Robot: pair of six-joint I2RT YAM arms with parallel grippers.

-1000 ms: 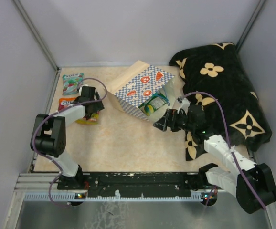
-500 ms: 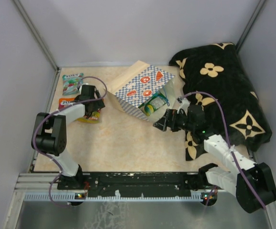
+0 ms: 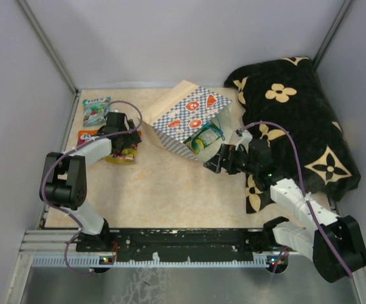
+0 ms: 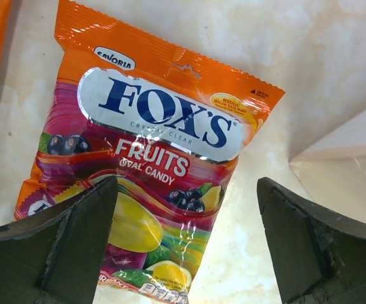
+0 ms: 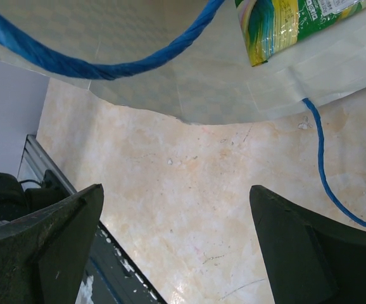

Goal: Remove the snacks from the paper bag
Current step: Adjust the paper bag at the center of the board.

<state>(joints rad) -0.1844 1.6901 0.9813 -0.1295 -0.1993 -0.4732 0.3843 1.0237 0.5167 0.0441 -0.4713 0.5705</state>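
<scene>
The paper bag (image 3: 186, 117) lies on its side with its mouth facing my right arm. A green-teal snack (image 3: 202, 137) shows inside the mouth. Three snacks lie on the table at the left: a teal one (image 3: 95, 111), an orange one (image 3: 86, 135) and an orange-yellow one (image 3: 123, 154). My left gripper (image 3: 127, 140) is open and empty just above the orange-yellow packet (image 4: 148, 158). My right gripper (image 3: 211, 164) is open and empty in front of the bag's mouth. Its view shows the bag's inside (image 5: 221, 88), a blue cord handle (image 5: 107, 64) and a green packet's corner (image 5: 284, 19).
A black flower-patterned cloth (image 3: 303, 120) fills the right side, behind my right arm. Grey walls close in the back and sides. The black rail (image 3: 183, 237) runs along the near edge. The bag's tan corner (image 4: 354, 149) lies right of my left gripper.
My left gripper has shifted slightly toward the far side, uncovering more of the orange-yellow packet on the table. The right arm has not moved.
</scene>
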